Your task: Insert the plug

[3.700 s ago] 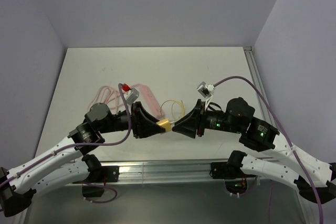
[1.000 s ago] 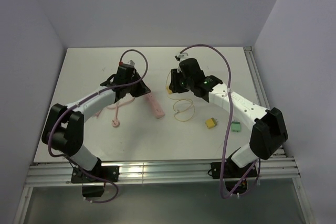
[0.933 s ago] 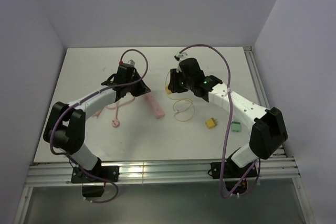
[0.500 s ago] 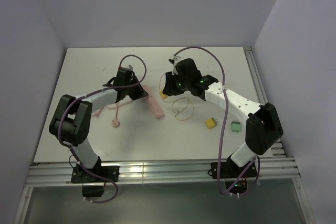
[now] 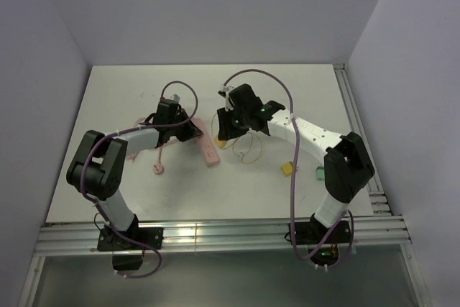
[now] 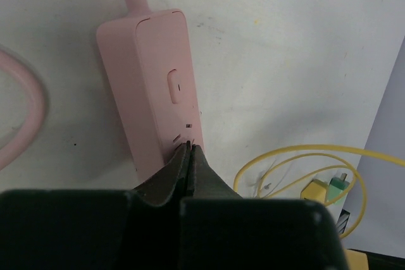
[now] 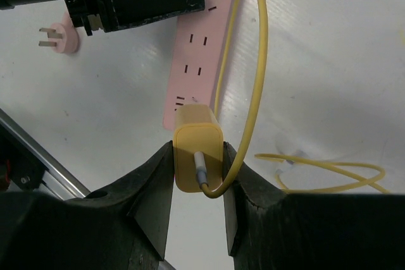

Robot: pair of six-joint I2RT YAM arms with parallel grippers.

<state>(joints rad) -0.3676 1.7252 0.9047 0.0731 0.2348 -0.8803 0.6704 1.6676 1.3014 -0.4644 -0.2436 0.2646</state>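
Note:
My right gripper [image 7: 198,156] is shut on the yellow plug [image 7: 198,143], one finger on each side of it. The plug hangs in the air just right of the pink power strip [image 7: 205,42], and its yellow cable [image 7: 254,61] loops away to the right of the strip. In the top view the right gripper [image 5: 223,133] sits right of the strip [image 5: 209,151]. My left gripper [image 6: 190,148] is shut with nothing between its fingers. Its tips rest on the strip's top face [image 6: 155,86] beside a socket. From above, the left gripper [image 5: 191,131] is at the strip's far end.
The strip's pink cord ends in a pink wall plug [image 5: 158,170] at the left. A yellow cable loop [image 5: 248,150] lies right of the strip. A yellow connector [image 5: 290,169] and a green connector [image 5: 321,173] lie further right. Walls enclose the table on three sides.
The right gripper has carried the yellow plug left and down toward the strip. The left gripper has shut and settled on the strip, and the strip has shifted slightly.

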